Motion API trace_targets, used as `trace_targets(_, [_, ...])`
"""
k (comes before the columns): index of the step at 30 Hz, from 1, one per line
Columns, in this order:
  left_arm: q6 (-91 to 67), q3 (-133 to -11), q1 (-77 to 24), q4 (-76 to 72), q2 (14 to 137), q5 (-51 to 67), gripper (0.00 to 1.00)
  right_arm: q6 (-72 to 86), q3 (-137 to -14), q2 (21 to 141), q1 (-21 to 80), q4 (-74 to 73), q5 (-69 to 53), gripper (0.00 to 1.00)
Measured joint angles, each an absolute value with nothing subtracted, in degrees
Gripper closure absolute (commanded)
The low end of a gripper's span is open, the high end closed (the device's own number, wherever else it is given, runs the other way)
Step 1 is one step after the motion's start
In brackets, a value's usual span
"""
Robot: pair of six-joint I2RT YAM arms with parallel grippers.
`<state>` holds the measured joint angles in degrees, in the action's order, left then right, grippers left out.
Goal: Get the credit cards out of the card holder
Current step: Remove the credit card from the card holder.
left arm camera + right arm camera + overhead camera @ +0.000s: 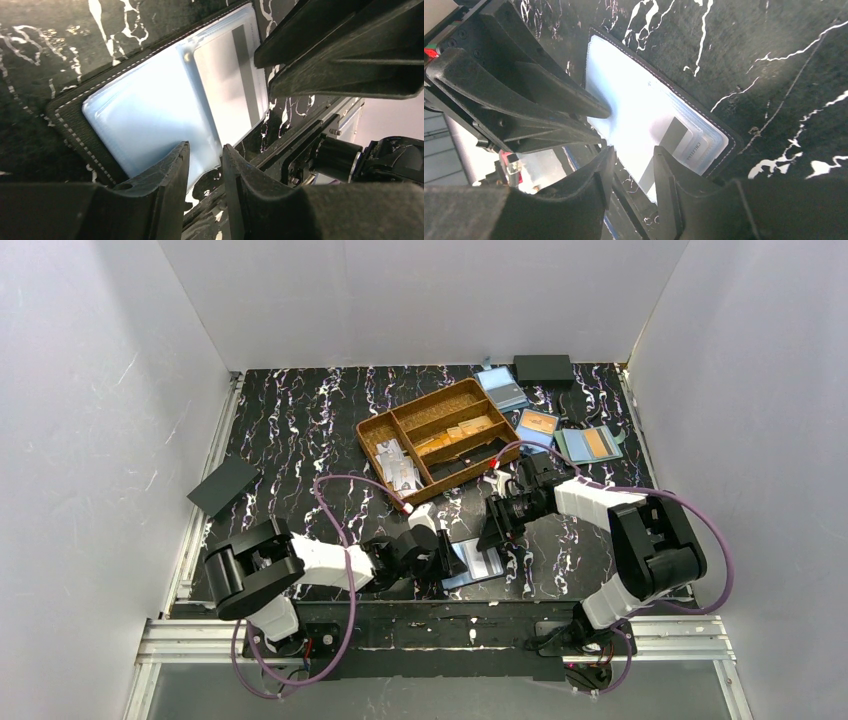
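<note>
The card holder [470, 575] lies open on the table near the front edge, its light blue lining [145, 115] facing up. A pale credit card [225, 85] with a dark stripe sticks partway out of one pocket [674, 137]. My left gripper [206, 150] is low over the holder's near edge, its jaws a little apart with nothing between them. In the right wrist view the left fingers [539, 95] rest on the lining. My right gripper [633, 152] stands open just above the card's protruding end, gripping nothing.
A brown divided tray [418, 403] with cards in it sits behind the holder. Blue holders [503, 388], a grey-green one [590, 444] and a black box [543, 368] lie at the back right. A black holder [224, 486] lies at the left edge.
</note>
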<state>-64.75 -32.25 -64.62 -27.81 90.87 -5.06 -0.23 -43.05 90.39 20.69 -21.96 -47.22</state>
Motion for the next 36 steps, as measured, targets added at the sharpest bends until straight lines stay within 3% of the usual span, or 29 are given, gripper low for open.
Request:
trace_targets(21, [-61.36, -32.86, -64.62, -25.06, 86.11, -5.15, 0.72, -0.67, -43.05, 89.43, 20.64, -21.34, -42.76, 0.64])
trace_targets(36, [-65.71, -35.92, -63.09, -27.81, 94.74, -5.04, 0.74, 0.03, -43.16, 90.91, 20.21, -21.21, -42.61, 0.64])
